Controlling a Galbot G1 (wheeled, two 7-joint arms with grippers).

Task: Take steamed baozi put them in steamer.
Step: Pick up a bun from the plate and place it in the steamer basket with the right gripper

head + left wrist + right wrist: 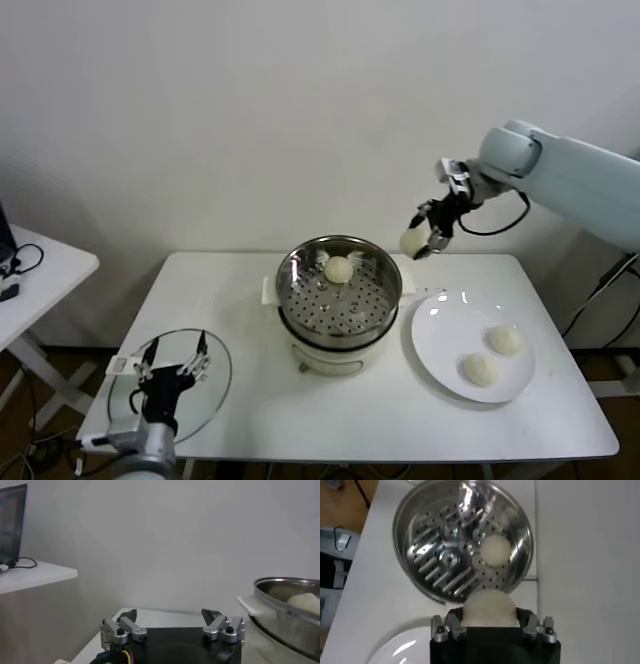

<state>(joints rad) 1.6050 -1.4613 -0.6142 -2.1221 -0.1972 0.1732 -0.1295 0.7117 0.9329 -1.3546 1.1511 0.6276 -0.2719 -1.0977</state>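
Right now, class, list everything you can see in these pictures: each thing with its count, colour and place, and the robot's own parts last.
baozi: four, cream-white; one in the steamer, two on the plate, one held above the table.
steamer: one, shiny steel basket on a white base, table centre.
plate: one, white, to the steamer's right.
glass lid: one, clear, table's front left corner.
table: one, white.
side table: one, white, far left.
left gripper: black, jaws open, over the lid.
right gripper: jaws shut on a baozi, beyond the plate.

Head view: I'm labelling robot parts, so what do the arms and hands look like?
The right arm has a smooth pale blue-white shell, a black looping cable at the wrist, and a black right hand with silvery fittings. The left hand is black with silver-tipped fingers on a grey wrist.
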